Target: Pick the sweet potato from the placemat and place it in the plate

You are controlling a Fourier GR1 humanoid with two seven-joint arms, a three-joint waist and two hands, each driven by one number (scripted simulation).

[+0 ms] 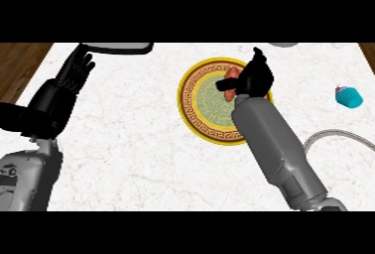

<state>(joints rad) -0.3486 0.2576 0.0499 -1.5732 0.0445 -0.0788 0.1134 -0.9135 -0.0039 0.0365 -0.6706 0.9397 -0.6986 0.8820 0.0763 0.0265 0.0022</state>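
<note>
1. My right hand curls round the sweet potato, holding it over the plate so it can be set inside the rim.
2. My left hand rests open at the counter's left edge, clear of the work.
3. A cupcake stands well apart.

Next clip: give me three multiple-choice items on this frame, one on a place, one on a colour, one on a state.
1. Where is the sweet potato?
A. over the plate, at the right hand
B. on the bare counter by the left hand
C. beside the cupcake

2. What colour is the plate's rim?
A. blue
B. yellow
C. white

3. How is the left hand?
A. curled round the potato
B. pressing the plate
C. open, holding nothing

Answers: 1 A, it shows orange at the right hand above the plate; 2 B, a yellow band rings the plate; 3 C, its fingers are straight, far from the plate.
</note>
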